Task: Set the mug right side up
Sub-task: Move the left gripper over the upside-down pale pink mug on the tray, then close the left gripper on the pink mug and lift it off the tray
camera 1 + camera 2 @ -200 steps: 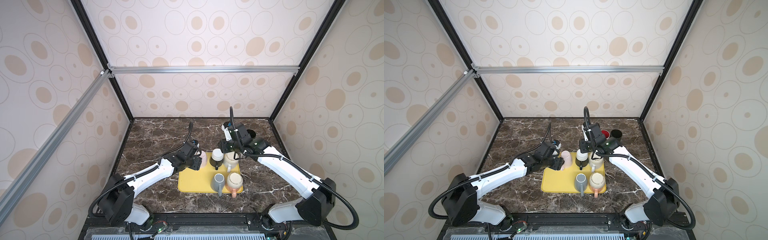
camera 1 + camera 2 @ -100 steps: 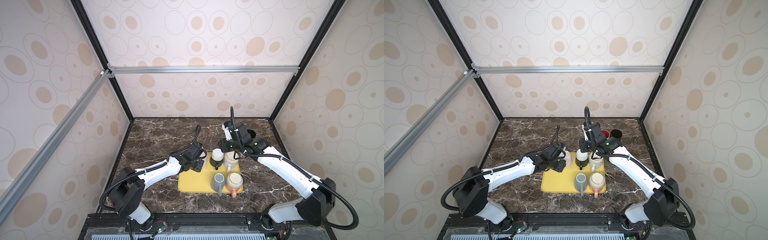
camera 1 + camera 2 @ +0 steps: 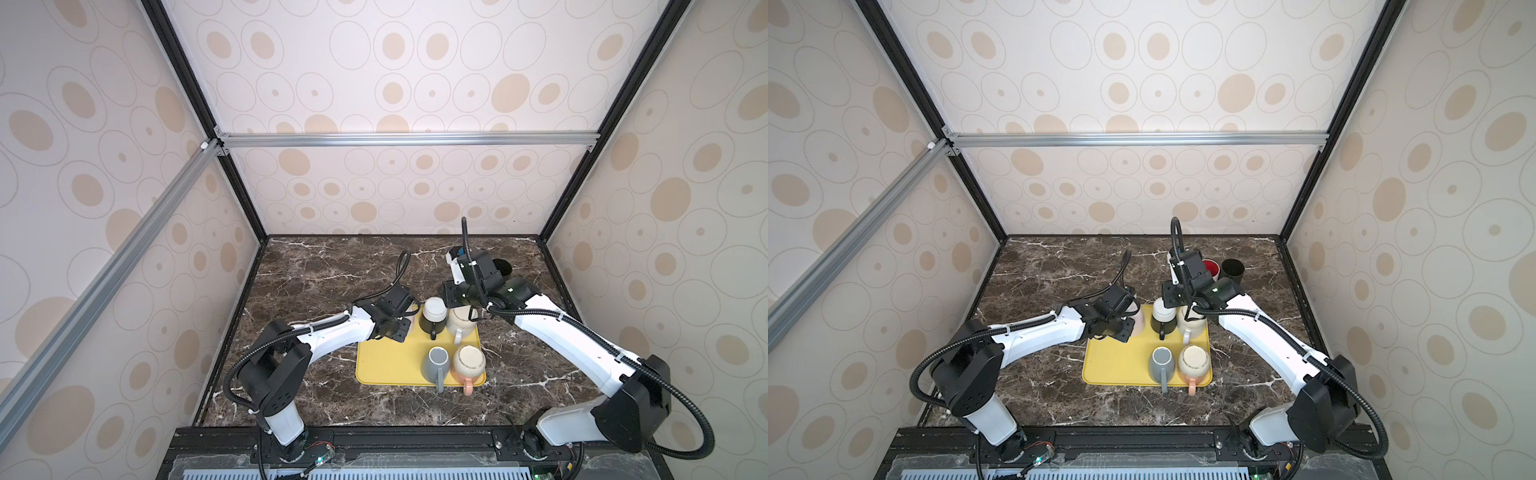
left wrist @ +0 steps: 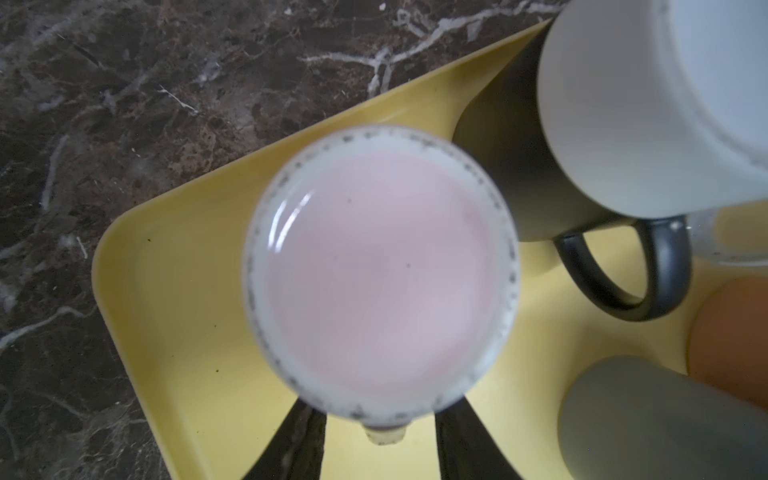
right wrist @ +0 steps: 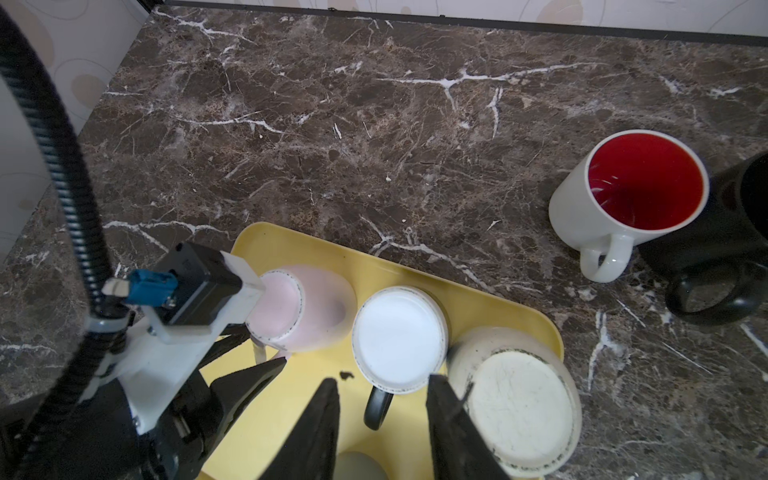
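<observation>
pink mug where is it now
In a top view the pink mug sits upside down on the yellow tray's far-left corner, just left of the black mug.

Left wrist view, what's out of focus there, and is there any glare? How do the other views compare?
Left wrist view: the pink mug fills the centre and is soft, with a curved glare streak on its base; the marble table behind looks sharper. Right wrist view: the table is crisp, the near fingers blurred. Both top views: even, soft light, no harsh shadows.
</observation>
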Robot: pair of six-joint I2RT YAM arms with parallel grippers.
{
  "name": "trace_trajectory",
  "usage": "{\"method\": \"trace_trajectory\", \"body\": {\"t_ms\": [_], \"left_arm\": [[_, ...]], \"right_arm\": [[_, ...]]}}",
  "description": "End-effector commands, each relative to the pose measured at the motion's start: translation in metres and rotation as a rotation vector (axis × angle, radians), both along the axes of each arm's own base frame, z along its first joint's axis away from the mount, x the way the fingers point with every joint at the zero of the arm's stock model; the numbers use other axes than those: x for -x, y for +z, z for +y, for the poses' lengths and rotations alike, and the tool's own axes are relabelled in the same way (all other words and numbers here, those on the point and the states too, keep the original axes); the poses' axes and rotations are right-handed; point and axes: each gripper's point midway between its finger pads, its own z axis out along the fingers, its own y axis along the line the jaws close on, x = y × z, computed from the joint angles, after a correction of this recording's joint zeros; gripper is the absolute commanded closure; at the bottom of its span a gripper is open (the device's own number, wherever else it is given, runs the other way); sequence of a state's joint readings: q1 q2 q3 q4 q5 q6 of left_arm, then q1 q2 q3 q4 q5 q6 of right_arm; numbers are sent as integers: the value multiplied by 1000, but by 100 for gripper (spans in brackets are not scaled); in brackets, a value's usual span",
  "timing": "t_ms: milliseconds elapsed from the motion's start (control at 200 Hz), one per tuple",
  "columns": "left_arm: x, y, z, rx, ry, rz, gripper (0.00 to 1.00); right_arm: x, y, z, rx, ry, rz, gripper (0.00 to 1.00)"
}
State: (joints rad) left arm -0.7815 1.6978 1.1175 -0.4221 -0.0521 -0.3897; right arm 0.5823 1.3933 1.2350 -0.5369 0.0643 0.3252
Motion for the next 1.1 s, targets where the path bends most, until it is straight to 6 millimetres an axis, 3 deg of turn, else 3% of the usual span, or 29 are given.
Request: {"method": "trace_trajectory", "body": {"t_ms": [0, 570, 1095], "left_arm": [[-2, 5, -1, -18, 13, -5, 60], [-7, -1, -4, -22, 32, 2, 66], [-8, -7, -3, -32, 46, 10, 79]], "right_arm": [[1, 7, -6, -9, -13, -26, 62], [1, 10, -10, -18, -17, -39, 62], [1, 9, -10, -31, -15, -40, 62]]}}
